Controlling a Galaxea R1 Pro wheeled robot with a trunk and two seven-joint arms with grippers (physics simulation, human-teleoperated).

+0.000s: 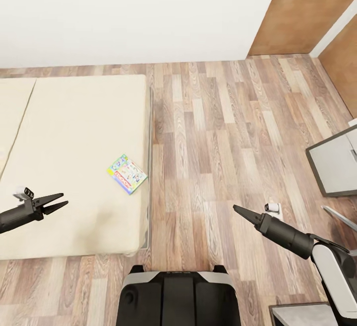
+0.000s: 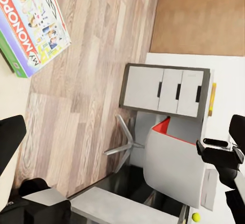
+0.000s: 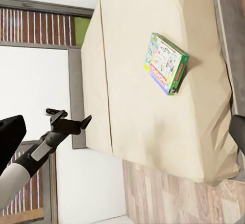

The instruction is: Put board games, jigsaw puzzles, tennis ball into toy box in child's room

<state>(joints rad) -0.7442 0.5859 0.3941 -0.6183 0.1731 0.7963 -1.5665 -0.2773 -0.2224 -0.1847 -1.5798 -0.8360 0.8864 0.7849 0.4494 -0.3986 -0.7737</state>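
One board game (image 1: 127, 173), a flat white-green printed box, lies on the beige bed (image 1: 74, 132) near its right edge. It also appears in the left wrist view as the board game (image 2: 30, 22) and in the right wrist view as the board game (image 3: 166, 63). My left gripper (image 1: 55, 203) hovers open and empty over the mattress, left of and below the box. My right gripper (image 1: 242, 211) hangs over the wood floor to the box's right, fingers apart in its own view. The tennis ball (image 2: 196, 217) rests on the table (image 2: 166, 88). The toy box and jigsaw puzzles are out of view.
The table's drawer end (image 1: 333, 163) stands at the right edge with a white chair (image 2: 176, 168) in front of it. Wood floor (image 1: 223, 132) runs between bed and table. A white wall and a brown door (image 1: 297, 8) close the far side.
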